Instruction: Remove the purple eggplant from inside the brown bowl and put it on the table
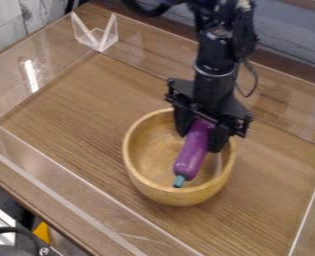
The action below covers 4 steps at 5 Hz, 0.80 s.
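The purple eggplant point(193, 152) hangs tilted in my gripper point(208, 130), which points straight down and is shut on the eggplant's upper end. Its green stem tip points down and still lies inside the brown bowl point(141, 152), near the front inner wall. The bowl stands on the table point(80, 110), right of the middle. The dark fingers point(227, 132) reach just over the bowl's back rim.
Low clear acrylic walls point(26, 70) border the tabletop on all sides. A small clear acrylic stand point(93, 30) sits at the back left. Bare wood lies to the left of the bowl and behind it to the right.
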Motion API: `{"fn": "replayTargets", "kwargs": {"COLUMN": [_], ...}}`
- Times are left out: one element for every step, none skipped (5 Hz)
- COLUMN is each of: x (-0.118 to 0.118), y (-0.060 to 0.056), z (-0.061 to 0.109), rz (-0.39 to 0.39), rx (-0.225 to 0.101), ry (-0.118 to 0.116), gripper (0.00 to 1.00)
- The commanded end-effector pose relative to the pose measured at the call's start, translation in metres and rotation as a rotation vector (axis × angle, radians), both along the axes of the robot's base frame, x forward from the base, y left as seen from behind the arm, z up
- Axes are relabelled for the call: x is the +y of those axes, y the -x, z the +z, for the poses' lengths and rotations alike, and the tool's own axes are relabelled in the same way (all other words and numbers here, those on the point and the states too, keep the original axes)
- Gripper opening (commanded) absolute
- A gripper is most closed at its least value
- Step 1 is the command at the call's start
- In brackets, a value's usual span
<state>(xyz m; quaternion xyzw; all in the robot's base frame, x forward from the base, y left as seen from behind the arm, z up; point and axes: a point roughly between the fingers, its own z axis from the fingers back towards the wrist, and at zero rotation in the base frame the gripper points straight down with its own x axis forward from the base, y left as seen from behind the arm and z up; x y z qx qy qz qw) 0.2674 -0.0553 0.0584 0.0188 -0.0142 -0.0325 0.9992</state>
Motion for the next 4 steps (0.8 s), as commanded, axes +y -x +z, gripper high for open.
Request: {"fn": "replayTargets", "kwargs": {"x": [-0.012,-0.02,-0.026,-0.013], "y": [-0.013,-0.017,-0.02,-0.024], "z": [0.017,0.017,0.018,0.023], "rz": [0.032,0.018,0.003,0.037], "rx": [-0.06,-0.069,-0.078,-0.084], "ry": [0.008,0.012,0.017,0.02], "gripper": [0.0,0.0,0.0,0.0]}}
